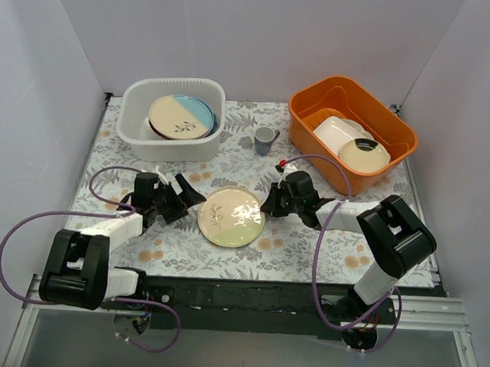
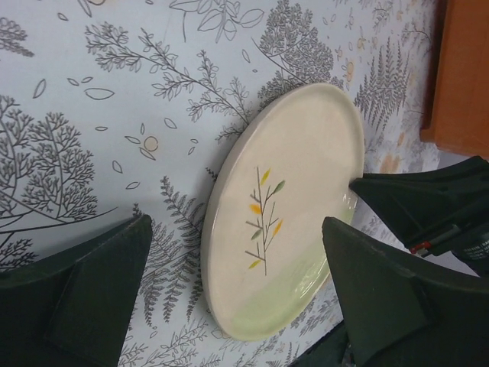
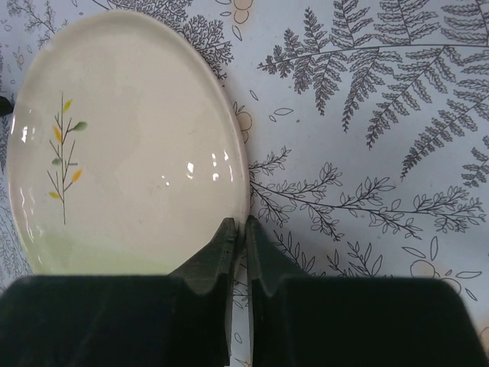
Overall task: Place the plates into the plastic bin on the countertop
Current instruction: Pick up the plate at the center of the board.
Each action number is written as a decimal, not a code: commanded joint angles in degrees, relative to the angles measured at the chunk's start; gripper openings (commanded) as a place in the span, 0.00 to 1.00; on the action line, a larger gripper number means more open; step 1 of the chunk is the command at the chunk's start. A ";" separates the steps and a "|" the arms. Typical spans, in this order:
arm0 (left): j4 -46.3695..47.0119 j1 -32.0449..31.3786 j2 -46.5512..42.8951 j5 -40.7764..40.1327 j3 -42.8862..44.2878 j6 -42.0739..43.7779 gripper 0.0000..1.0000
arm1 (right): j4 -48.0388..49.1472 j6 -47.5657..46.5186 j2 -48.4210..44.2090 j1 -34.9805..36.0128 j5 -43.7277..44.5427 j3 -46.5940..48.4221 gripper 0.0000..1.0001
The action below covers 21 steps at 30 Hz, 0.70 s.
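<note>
- Your right gripper (image 3: 238, 233) is nearest the lens in its wrist view. Its two fingers are drawn almost together on the rim of the cream-and-green plate (image 3: 130, 145), and the edge runs straight into the thin slit between them. The bite looks shallow, at the very lip, so lift slowly and watch for the rim sliding out.
- That plate lies face up on the countertop (image 1: 300, 237), roughly mid-table, with its sprig showing. In the top view the right gripper holds it at about 3 o'clock.
- Your left gripper (image 2: 237, 222) sits at the plate's 9 o'clock with its fingers spread wide, holding nothing and apart from the rim. Once the right side tips up, I'd bring it in under the far edge, since one thin pinch may let the plate swing.
- Past the plate at about 1 o'clock stands a small grey cup (image 1: 265, 138), so sweep the plate away from it.
- Your target, the plastic bin (image 1: 132, 118), sits at about 11 o'clock near the back wall, with stacked plates (image 1: 181, 117) already inside. Raise the plate above the ribbed rim before crossing, level it, then lower it onto the stack rather than dropping it.
- Farthest right is the orange bin (image 1: 370, 179). Leave it alone.
</note>
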 commanded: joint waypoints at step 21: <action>4.55 -3.23 0.68 8.17 -13.17 -8.74 0.88 | -4.52 -1.61 3.17 0.10 1.51 -1.50 0.02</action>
